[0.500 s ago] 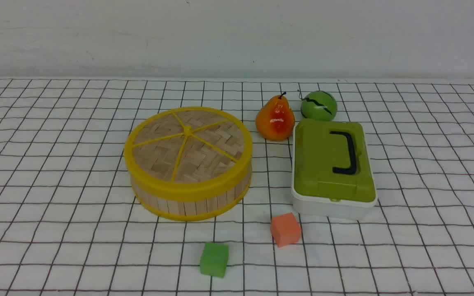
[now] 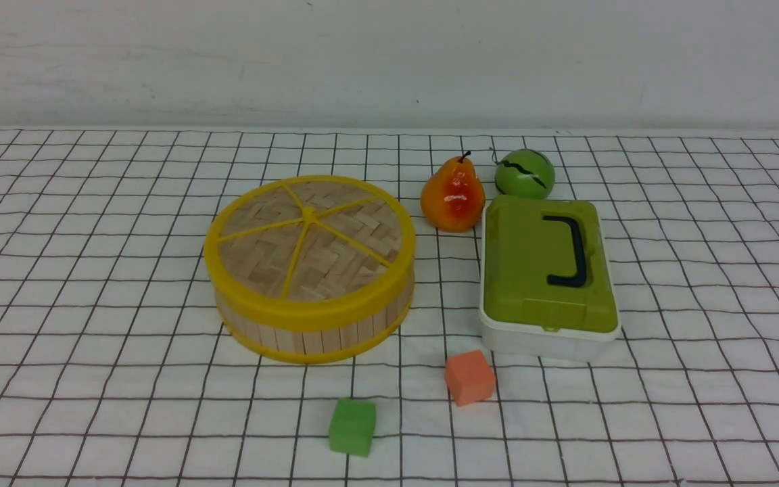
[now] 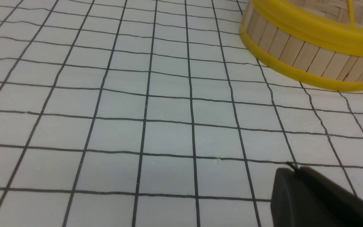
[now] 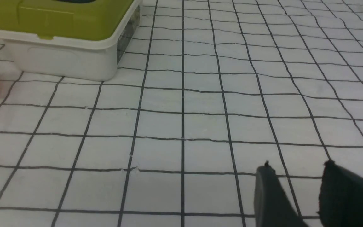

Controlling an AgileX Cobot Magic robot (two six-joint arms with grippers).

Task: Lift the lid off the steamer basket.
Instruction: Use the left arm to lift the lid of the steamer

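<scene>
Lid (image 2: pixel 308 233) on basket (image 2: pixel 308 335), left claw (image 3: pixel 296 172) low

- A white tabletop (image 2: pixel 92 338) carries a black grid.
- An orange-red toy pear (image 2: pixel 452 196) stands upright.
- A green striped toy fruit (image 2: pixel 524 174) sits just beside it.
- A white box (image 2: pixel 548 277) has a green lid and a black handle (image 2: pixel 569 251).
- An orange cube (image 2: pixel 470 377) lies near the box's front corner.
- A green cube (image 2: pixel 352 426) lies apart, nearer the camera.

Flipped between the front view from half a second back and now, and honestly I can't find a single difference. The lid (image 2: pixel 322 250) hasn't lifted, slid or turned on the steamer basket (image 2: pixel 308 333), and nothing around them has budged either. The wrist cams have no earlier shot, so no change to report from those.
</scene>
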